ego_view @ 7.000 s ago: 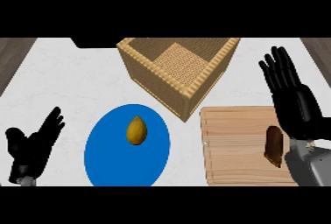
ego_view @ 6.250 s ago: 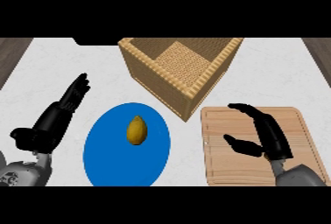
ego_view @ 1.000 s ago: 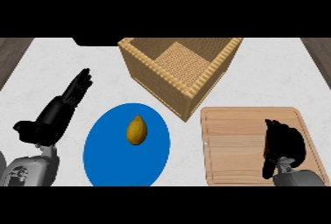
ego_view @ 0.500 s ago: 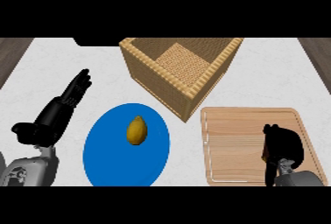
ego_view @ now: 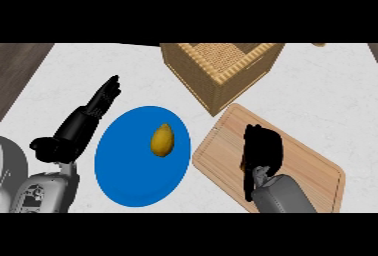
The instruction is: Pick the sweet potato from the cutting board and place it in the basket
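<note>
- Right now my right hand (ego_view: pixel 262 150) sits curled down on the cutting board (ego_view: pixel 310 165), near its middle.
- Probably the sweet potato is under those fingers; I can't see it.
- From there the basket (ego_view: pixel 221 65) lies up-left, at the far edge.
- Left hand (ego_view: pixel 81 125) rests spread, farther off.

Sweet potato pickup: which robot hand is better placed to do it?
The right robot hand: it is already curled down over the wooden cutting board. The left robot hand rests open beyond the round blue plate.
</note>
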Motion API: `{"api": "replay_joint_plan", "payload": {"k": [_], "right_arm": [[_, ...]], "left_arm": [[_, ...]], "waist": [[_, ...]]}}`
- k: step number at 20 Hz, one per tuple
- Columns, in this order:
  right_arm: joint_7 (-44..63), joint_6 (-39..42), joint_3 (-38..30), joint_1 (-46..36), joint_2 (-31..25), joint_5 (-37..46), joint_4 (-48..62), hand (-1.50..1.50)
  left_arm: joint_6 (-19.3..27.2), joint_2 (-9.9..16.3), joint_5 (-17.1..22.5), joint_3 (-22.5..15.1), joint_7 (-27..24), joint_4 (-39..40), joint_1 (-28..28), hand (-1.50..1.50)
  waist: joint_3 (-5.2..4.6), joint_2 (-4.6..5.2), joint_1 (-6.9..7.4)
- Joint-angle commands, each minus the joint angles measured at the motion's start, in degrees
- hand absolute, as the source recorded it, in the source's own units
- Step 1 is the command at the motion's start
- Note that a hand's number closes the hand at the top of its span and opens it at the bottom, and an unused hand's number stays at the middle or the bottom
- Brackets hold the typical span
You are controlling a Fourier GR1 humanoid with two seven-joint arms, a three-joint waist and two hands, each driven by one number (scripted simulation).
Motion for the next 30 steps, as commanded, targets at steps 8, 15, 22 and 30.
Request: {"api": "replay_joint_plan", "payload": {"k": [8,15,22,30], "right_arm": [[16.5,-22.7,7.2,-16.5,3.0,-11.0,0.9,1.50],[19.4,-37.6,8.9,-26.9,3.0,-7.6,-3.0,1.50],[26.7,-43.9,9.2,-37.1,3.0,-4.4,0.3,1.50],[33.2,-40.3,5.8,-47.9,3.0,-1.4,10.3,1.50]], "left_arm": [[-1.2,-1.7,-0.4,-2.9,-0.4,1.8,-3.2,0.00],[-1.7,-1.2,-0.5,-2.9,0.6,2.5,-4.5,0.00],[0.0,-2.6,-1.7,-3.2,0.3,4.1,-5.5,0.00],[0.0,-1.9,-1.7,-2.5,1.1,4.8,-5.5,0.00]], "waist": [[0.30,0.93,5.30],[0.08,-0.13,5.54],[-0.26,-0.24,4.30],[-0.45,-0.37,3.66]]}}
